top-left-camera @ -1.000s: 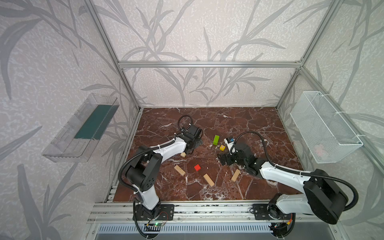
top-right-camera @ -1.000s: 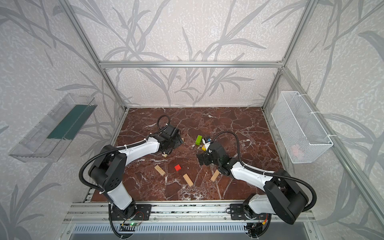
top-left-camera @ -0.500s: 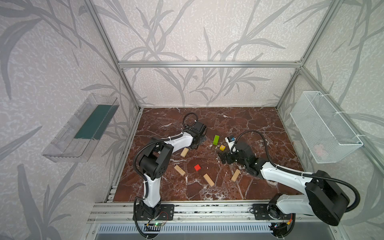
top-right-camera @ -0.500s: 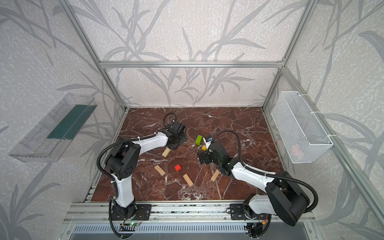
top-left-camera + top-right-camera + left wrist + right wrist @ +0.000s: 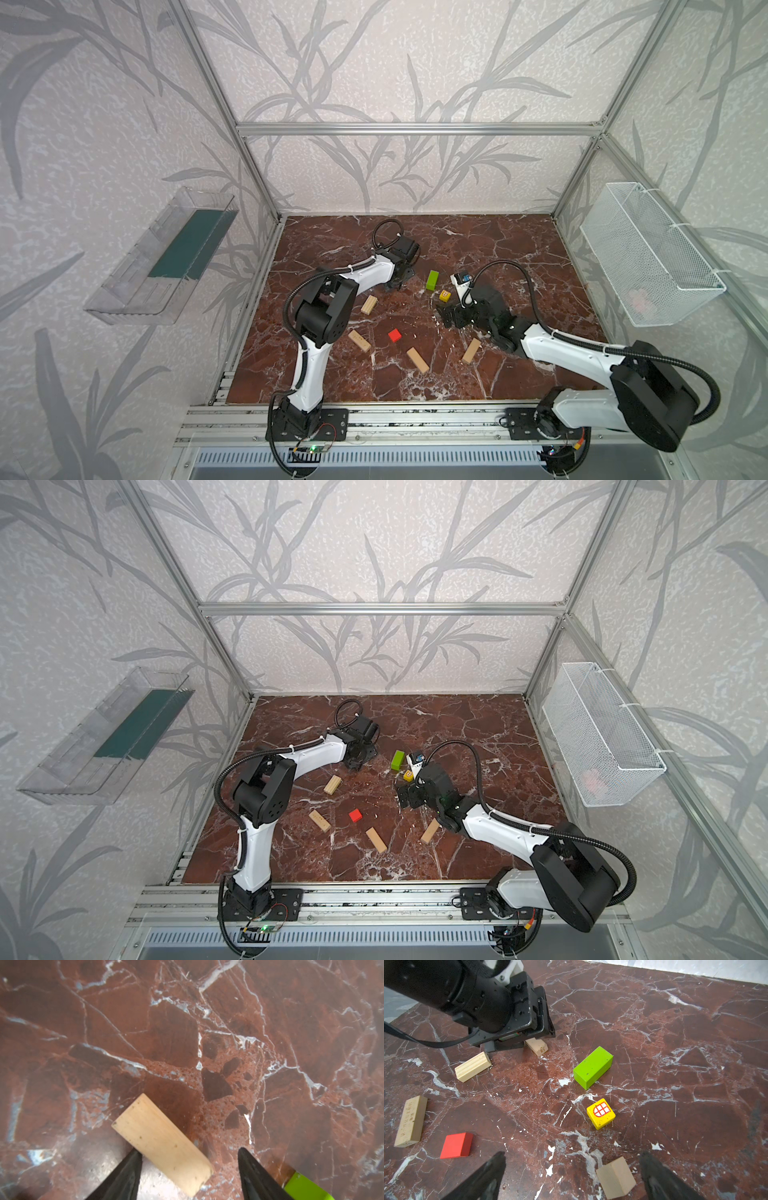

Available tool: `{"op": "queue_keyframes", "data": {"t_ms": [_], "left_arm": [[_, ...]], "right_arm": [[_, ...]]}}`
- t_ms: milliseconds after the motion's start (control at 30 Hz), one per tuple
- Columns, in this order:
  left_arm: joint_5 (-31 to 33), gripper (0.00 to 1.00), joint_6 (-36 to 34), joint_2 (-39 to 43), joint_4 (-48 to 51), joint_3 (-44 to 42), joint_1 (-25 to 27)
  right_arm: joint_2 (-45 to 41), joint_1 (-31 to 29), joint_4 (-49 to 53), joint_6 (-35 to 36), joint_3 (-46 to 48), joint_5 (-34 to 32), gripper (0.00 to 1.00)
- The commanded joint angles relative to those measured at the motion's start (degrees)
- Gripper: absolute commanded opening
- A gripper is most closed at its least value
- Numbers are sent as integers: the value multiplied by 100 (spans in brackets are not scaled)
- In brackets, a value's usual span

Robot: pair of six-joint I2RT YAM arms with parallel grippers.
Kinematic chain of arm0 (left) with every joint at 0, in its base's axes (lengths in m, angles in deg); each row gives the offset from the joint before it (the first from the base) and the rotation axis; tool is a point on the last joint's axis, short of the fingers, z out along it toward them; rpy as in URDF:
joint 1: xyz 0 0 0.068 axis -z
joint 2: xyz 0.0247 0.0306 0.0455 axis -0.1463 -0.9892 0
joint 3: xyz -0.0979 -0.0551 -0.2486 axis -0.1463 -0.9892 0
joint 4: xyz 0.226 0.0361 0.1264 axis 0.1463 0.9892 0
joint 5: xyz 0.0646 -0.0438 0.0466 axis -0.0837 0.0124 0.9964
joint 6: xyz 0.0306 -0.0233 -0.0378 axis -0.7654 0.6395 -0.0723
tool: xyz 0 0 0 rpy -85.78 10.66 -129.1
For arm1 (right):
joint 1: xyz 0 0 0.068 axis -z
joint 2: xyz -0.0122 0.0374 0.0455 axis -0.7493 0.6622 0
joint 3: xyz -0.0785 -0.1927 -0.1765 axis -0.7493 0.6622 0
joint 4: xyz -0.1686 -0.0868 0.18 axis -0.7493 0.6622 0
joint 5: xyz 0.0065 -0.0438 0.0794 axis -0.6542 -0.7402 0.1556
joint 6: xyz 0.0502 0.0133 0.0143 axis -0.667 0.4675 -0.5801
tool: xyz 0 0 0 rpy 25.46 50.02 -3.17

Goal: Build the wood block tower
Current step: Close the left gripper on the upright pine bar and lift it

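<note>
All the wood blocks lie singly on the marble floor, and no tower is in view. My left gripper (image 5: 189, 1150) is open and low over a plain plank (image 5: 162, 1142), which lies slanted between its fingers against one of them. My right gripper (image 5: 573, 1155) is open with a small plain wood piece (image 5: 615, 1178) on the floor between its fingers, near one of them. Between the two grippers lie the lime-green bar (image 5: 432, 279) and the yellow cube (image 5: 444, 296). The red cube (image 5: 395, 335) sits nearer the front. In both top views the left gripper (image 5: 397, 282) hides its plank.
A ridged plank (image 5: 369, 304) and three plain planks (image 5: 359, 340), (image 5: 417, 360), (image 5: 471, 350) are scattered toward the front. A wire basket (image 5: 648, 257) hangs on the right wall and a clear tray (image 5: 166, 257) on the left wall. Metal rails (image 5: 374, 415) border the front edge.
The left arm has swung to the right, uncovering the ridged plank, and its jaws have narrowed around the plank beneath it. The right arm has hardly moved.
</note>
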Motion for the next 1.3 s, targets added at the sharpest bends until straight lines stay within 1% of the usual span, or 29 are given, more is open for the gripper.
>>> {"op": "queue_keyframes", "data": {"t_ms": [0,100,200,567,700,900,1167,1267], "left_arm": [[393,66,-206,-277,713,452,-31],[469,58,-369,-506,1050,805,-42],[522,53,-512,-637,1356,1050,-44],[361,36,-976,-675,1524,1146,-44],[88,30,-1221,-632,1513,1135,-44],[-272,22,-1627,-389,1362,873,-35],[-322,17,-2020,314,1253,320,-4],[-514,15,-2142,648,1171,-35,41]], "right_arm": [[-148,-17,-54,35,45,-80,99],[-148,-11,-52,27,45,-91,99],[-161,-16,-46,30,43,-102,99],[-192,-11,-21,49,43,-74,99],[-211,-15,-12,50,41,-11,99],[-240,-16,6,70,44,77,99],[-354,-12,3,33,110,159,99],[-443,-11,62,-1,165,202,99]]}}
